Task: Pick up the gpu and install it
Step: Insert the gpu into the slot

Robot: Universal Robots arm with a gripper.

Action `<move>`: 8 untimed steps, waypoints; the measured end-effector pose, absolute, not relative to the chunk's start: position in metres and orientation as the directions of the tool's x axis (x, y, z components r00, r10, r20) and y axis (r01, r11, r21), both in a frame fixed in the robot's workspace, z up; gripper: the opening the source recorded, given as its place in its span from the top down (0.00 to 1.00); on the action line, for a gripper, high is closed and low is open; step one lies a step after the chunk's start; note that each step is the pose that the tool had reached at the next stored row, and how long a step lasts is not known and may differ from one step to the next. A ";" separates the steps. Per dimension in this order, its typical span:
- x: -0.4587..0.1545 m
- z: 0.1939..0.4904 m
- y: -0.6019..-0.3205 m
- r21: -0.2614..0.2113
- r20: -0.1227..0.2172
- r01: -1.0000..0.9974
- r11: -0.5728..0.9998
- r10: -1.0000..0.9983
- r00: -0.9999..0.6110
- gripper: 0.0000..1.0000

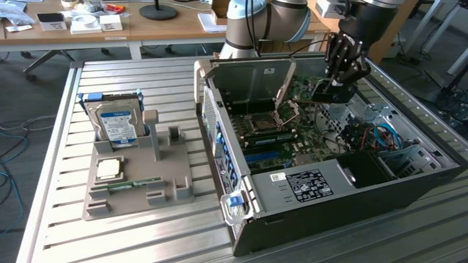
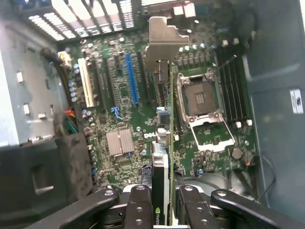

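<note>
Gripper, in the exterior view, hangs inside the open computer case with its fingers clamped on the gpu. The card is a dark slab held above the green motherboard, to the exterior view's right of the CPU socket. Well apart on the slatted table, the grey holder carries the hard drive. In the wrist view the black fingers close on either side of the gpu, which is seen edge-on and runs away from the camera to its metal bracket near the case's rear grille. The card's line lies parallel to the blue slot, between that slot and the CPU socket. Whether its lower edge touches the motherboard cannot be told. By its look the card should be light and stiff but fragile, with exposed components, a contact edge and a fan that want no pressure. A pinch across the flat faces at the end away from the bracket, as here, seems the sound hold. It may pivot if it meets a slot off-line.
</note>
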State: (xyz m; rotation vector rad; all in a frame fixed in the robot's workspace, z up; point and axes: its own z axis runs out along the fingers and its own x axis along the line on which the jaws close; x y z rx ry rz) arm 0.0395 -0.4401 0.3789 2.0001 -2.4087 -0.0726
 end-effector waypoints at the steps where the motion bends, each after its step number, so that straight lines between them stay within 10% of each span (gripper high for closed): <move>1: 0.040 0.379 -0.440 0.042 -0.022 -0.985 0.165 -0.986 -0.166 0.73; 8: 0.040 0.379 -0.440 0.042 -0.022 -0.998 0.039 -0.999 -0.040 0.73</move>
